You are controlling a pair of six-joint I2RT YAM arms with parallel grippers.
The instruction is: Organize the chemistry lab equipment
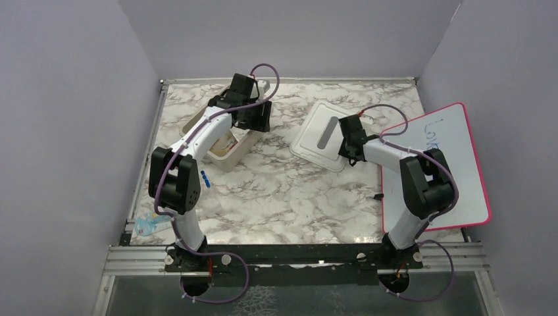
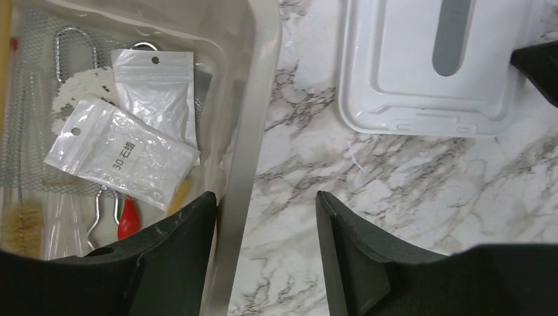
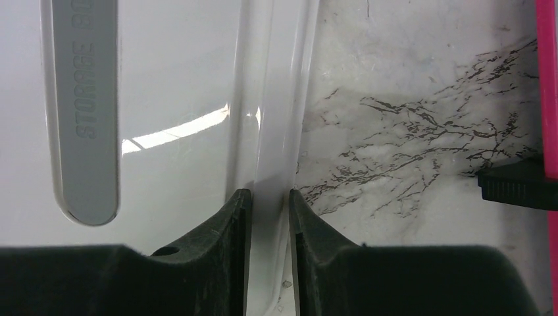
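Observation:
The beige bin [image 1: 227,155] stands at the back left. In the left wrist view it holds two clear zip packets [image 2: 125,155], grey wire gauze [image 2: 29,141], metal tongs [image 2: 69,43], a red-handled tool [image 2: 129,218] and a brown brush [image 2: 25,222]. My left gripper [image 2: 266,210] is open and straddles the bin's right wall [image 2: 256,118], one finger inside and one outside; it also shows in the top view [image 1: 253,120]. My right gripper [image 3: 270,197] is shut on the rim of the white lid [image 3: 171,99], which lies at mid-table [image 1: 319,135]. Tiny blue pieces [image 1: 205,176] lie in front of the bin.
A red-bordered whiteboard [image 1: 441,164] lies at the right, under my right arm. A pale blue packet [image 1: 148,226] lies at the front left edge of the table. A small black item [image 1: 378,196] lies by the whiteboard's left edge. Purple walls enclose the table.

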